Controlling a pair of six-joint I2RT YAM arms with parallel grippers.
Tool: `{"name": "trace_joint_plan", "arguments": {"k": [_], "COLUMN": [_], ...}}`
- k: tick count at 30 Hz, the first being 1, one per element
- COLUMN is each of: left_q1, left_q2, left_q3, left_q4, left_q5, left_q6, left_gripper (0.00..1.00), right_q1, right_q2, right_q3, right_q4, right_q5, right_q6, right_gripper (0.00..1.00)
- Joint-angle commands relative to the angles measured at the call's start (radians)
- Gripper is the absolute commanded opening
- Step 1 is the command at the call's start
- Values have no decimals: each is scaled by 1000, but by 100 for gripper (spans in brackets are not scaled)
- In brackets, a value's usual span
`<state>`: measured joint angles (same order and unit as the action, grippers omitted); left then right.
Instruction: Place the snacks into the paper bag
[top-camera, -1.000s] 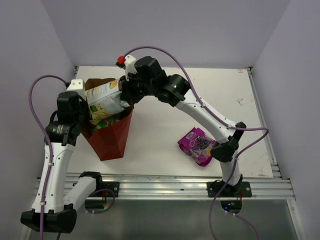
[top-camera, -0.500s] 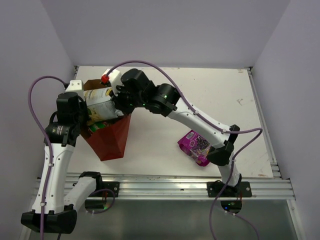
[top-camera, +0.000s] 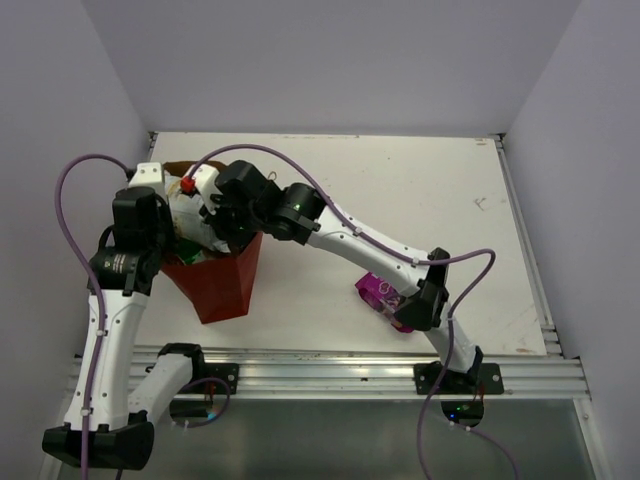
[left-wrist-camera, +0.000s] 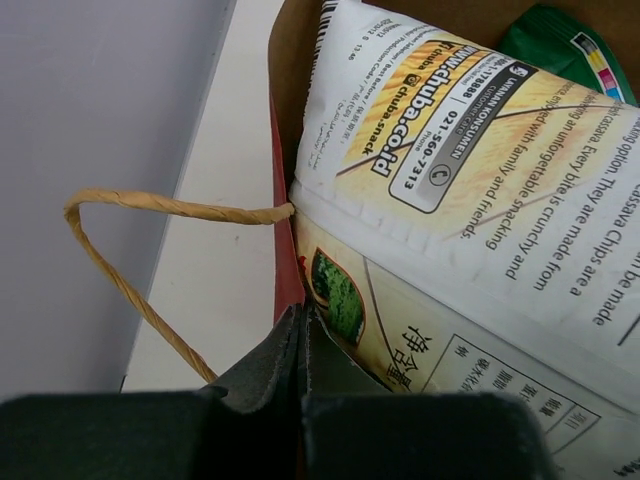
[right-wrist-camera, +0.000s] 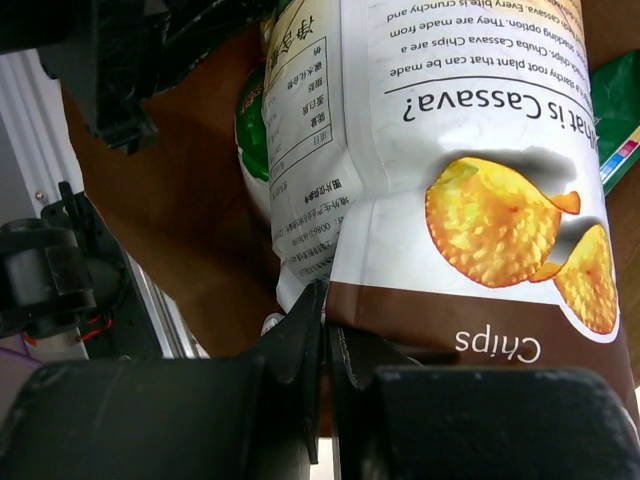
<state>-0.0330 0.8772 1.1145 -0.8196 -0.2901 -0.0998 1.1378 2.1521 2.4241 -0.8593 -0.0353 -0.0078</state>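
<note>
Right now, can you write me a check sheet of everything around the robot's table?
Surface: white table, a few small marks.
Job's things: red paper bag upright; chip bag partly in its mouth; green packet inside; purple packet lying on the table, outside.
Clutter: nothing seen.
End effectors: left end effector shut on the paper bag's rim; right end effector shut on the chip bag.
Cables: purple cables looping off both arms.
Surroundings: pale walls; metal rail at the near edge.

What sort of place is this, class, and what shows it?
Probably a robotics lab test cell: left arm and right arm bolted to a metal rail, a white table, plain walls boxing it in.
</note>
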Motion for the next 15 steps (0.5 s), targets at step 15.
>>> {"name": "trace_joint_plan", "arguments": {"k": [15], "left_q1": [-44], "left_q2": [-41], "left_q3": [-1], "left_q4": [65], "left_q5": [80], "left_q6": [2], "left_gripper": [0], "right_q1": [16], "right_q2": [69], "right_q3": [-22], "right_q4": [6], "right_q5": [-40], "right_q6": [60], "right_gripper": [20]}}
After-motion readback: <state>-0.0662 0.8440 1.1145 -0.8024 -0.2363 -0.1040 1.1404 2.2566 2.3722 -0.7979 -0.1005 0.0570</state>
